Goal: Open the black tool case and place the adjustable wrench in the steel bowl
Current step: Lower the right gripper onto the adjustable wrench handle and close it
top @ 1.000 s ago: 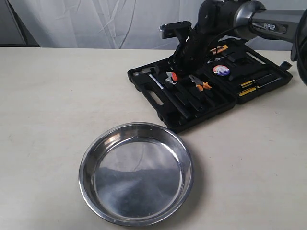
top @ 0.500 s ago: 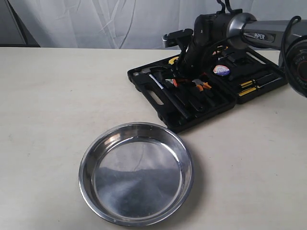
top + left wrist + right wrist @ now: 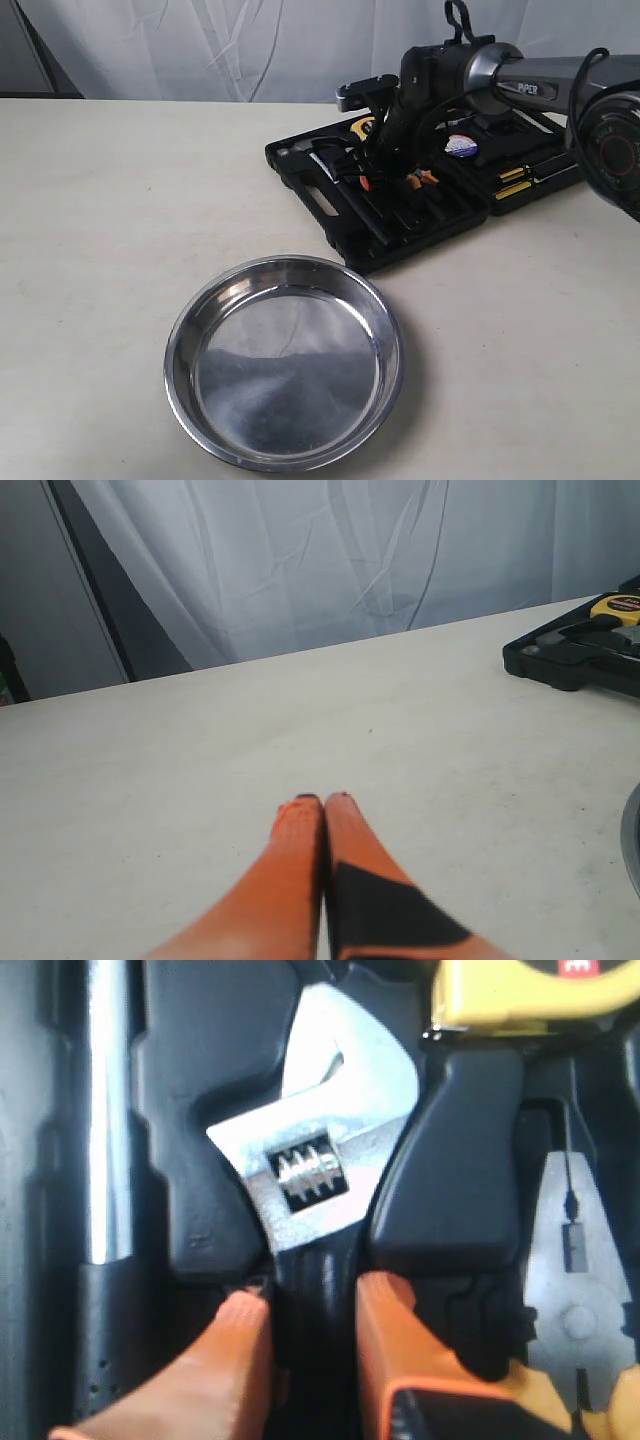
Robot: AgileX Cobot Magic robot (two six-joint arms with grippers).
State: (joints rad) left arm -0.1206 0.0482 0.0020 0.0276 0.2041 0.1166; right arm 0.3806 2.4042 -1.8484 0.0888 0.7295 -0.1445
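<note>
Your right gripper (image 3: pixel 312 1305) is down inside the open black plastic tool case (image 3: pixel 330 205). Its two orange fingers straddle the black handle of the small adjustable wrench with the shiny silver jaw head (image 3: pixel 315 1170). The wrench lies seated in its moulded recess, head just beyond your fingertips. The fingers sit very close against the handle on both sides, but I cannot tell whether they are already pinching it or only flanking it.

To do this grasp well, I suggest you close squarely on the handle just behind the head, where the recess leaves room. Check that neither fingertip catches the black ridge of the tray. Lift straight up out of the recess before travelling, since it looks a snug fit and a sideways pull could drag the case.

Keep clear of the neighbours. A chrome steel bar (image 3: pixel 105 1110) lies just outside one finger, grey pliers with orange grips (image 3: pixel 575 1290) lie outside the other, and a yellow tape measure (image 3: pixel 530 990) sits past the wrench head.

The wide shallow steel bowl (image 3: pixel 285 370) waits well apart from this gripper, across bare table.

Your left gripper (image 3: pixel 322 810) is clenched on nothing, hovering over the table.
</note>
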